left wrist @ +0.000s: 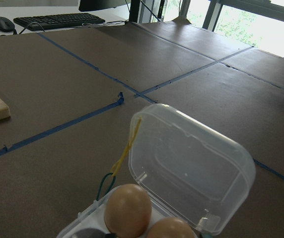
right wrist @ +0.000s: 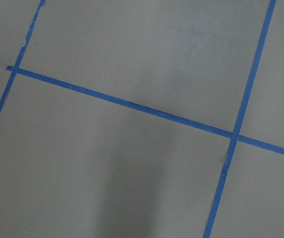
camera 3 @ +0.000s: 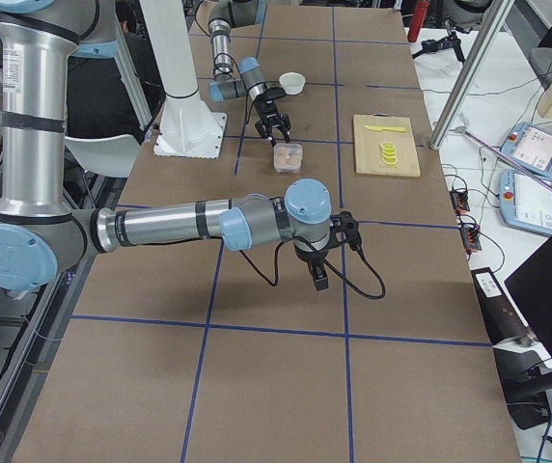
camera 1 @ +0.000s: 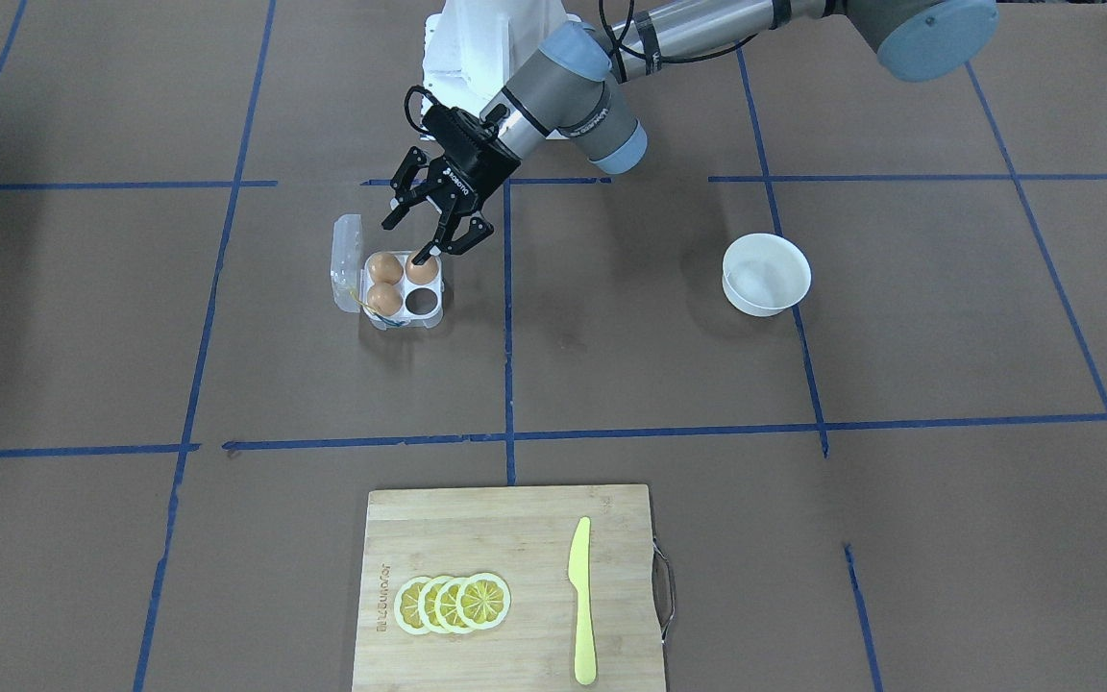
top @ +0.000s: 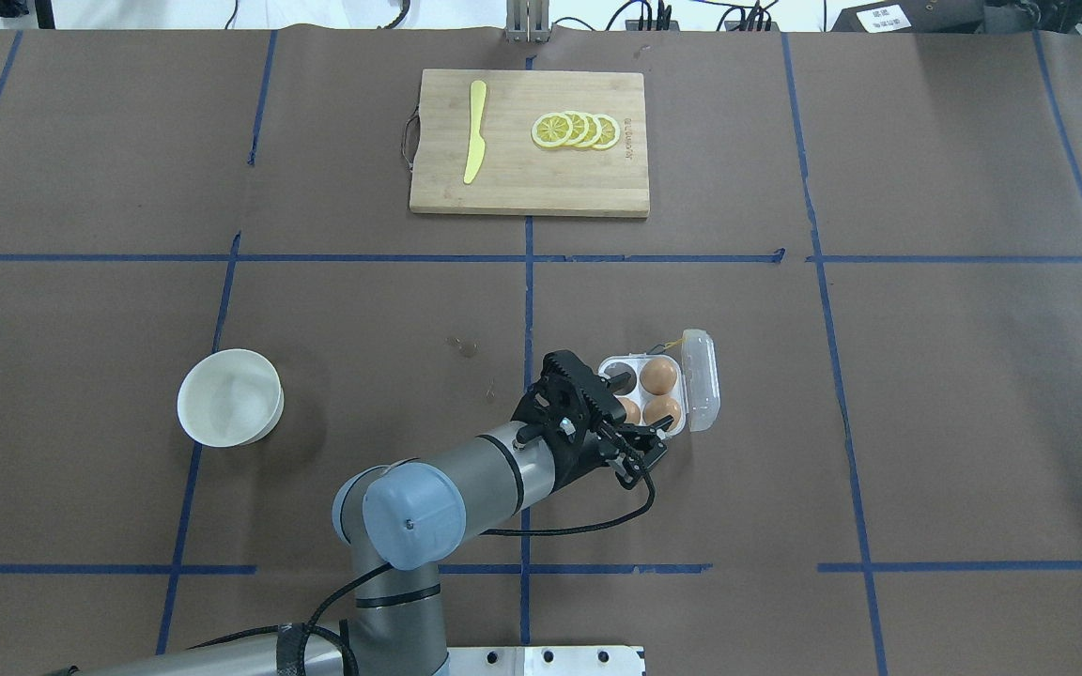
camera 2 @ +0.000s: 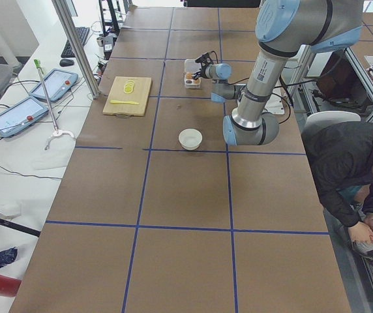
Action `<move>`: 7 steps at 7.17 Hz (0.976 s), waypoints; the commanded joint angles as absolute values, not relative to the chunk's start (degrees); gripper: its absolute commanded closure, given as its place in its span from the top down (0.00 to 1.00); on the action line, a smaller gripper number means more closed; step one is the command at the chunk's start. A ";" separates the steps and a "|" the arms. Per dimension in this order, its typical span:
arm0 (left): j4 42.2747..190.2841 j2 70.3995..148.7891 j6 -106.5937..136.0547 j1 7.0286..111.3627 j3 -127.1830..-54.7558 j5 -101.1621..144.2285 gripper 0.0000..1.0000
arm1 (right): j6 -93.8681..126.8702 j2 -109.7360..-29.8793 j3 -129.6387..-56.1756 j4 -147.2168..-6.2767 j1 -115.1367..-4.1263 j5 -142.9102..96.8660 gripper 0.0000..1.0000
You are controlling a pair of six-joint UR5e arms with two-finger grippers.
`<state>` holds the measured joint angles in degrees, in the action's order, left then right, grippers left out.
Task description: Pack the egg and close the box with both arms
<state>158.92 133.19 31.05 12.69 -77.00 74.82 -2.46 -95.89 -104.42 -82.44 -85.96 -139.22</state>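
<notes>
In the front-facing view the left arm [camera 1: 563, 96] reaches in from the top right. The left gripper [camera 1: 407, 238] hangs over the box [camera 1: 409, 323] with its fingers spread, grasping nothing. The box sits just left of the centre tape line, and its clear lid [camera 1: 346, 252] stands open on the view's left. 3 of its 4 cells hold eggs. The egg [camera 1: 423, 273] lies in the cell under the gripper — 1 fingertip overlaps its top edge, and I cannot tell if they touch. 2 other eggs [camera 1: 384, 267] fill the cells beside the lid. A white bowl [camera 1: 765, 304] stands well apart on the view's right. At the bottom edge a cutting board [camera 1: 477, 538] carries 4 lemon slices [camera 1: 453, 604] and a yellow knife [camera 1: 580, 601].

From overhead, the left gripper [top: 642, 408] comes in from the lower left, and its fingers partly hide the egg [top: 632, 411].

The exterior left view shows the box [camera 2: 190, 79] small at the far end, and a person [camera 2: 356, 163] bent over at the right edge.

In the exterior right view the right gripper [camera 3: 317, 275] hangs over bare table, well apart from the box [camera 3: 288, 156] — open.

The left wrist view shows the lid [left wrist: 191, 168] upright, 2 eggs before it and a yellow string [left wrist: 128, 146] at its left edge.

The right wrist view shows only blue tape lines [right wrist: 132, 105] on the brown table [right wrist: 107, 44].
</notes>
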 commanded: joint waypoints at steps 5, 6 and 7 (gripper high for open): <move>130.63 123.17 39.42 19.32 -100.69 81.99 0.99 | -2.46 -95.89 -104.50 -82.35 -85.96 -139.31 1.00; 125.04 120.18 40.85 23.51 -103.94 86.87 1.00 | -2.46 -95.89 -104.50 -82.44 -85.96 -139.39 1.00; 115.58 118.93 40.87 29.38 -107.02 94.15 0.99 | -2.46 -95.89 -104.50 -82.44 -85.96 -139.31 1.00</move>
<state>124.98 121.34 39.77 23.46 -103.13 87.03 -2.46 -95.89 -104.50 -82.42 -85.96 -139.34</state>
